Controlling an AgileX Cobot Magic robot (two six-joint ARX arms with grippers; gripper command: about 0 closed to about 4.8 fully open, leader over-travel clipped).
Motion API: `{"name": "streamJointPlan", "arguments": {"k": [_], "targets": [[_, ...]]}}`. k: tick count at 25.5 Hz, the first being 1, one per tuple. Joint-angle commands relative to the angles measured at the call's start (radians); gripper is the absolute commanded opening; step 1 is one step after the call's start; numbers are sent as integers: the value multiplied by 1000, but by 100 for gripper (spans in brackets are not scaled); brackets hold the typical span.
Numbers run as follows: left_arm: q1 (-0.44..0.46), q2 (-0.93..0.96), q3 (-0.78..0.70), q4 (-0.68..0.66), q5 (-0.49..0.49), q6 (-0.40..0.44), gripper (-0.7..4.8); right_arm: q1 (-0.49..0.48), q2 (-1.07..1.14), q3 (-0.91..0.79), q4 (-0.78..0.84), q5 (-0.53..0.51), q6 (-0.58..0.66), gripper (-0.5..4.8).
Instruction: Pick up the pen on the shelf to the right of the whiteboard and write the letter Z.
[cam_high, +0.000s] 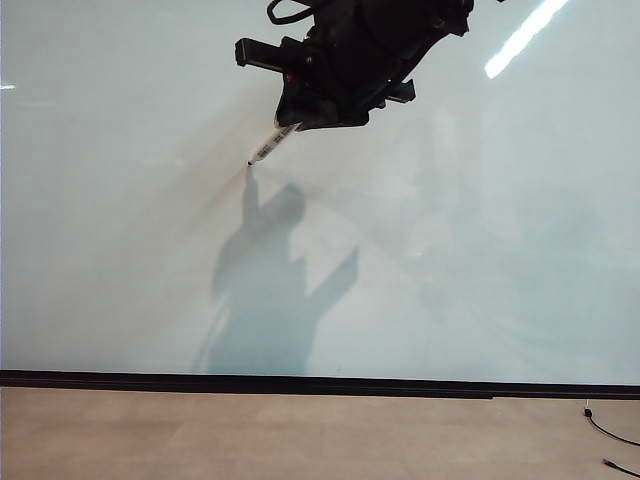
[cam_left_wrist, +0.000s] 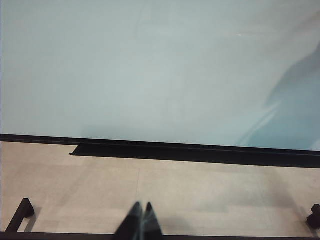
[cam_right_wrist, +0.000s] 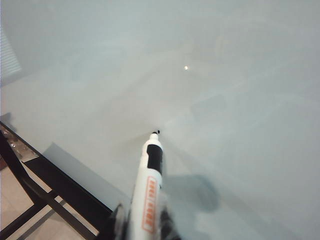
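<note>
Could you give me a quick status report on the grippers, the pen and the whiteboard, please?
Right gripper shut on pen, tip at the whiteboard. Left gripper shut, empty, low near the floor. No ink visible yet. Nothing in the way.

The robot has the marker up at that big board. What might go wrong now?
The right gripper, shut on the pen, holds only the barrel's rear, so pushing the tip against the whiteboard might tilt or slip it. No ink shows yet; too light a touch could leave broken strokes. The left gripper rests shut and low, too far to help.
</note>
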Motion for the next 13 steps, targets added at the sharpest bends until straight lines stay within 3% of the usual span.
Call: {"name": "streamJointPlan", "arguments": {"k": [1, 13], "targets": [[0, 0, 2, 6, 0, 4, -4, -5, 1, 5, 38, -1, 2, -6], [0, 0, 2, 6, 0, 4, -4, -5, -11, 5, 38, 37, -1, -6]]}}
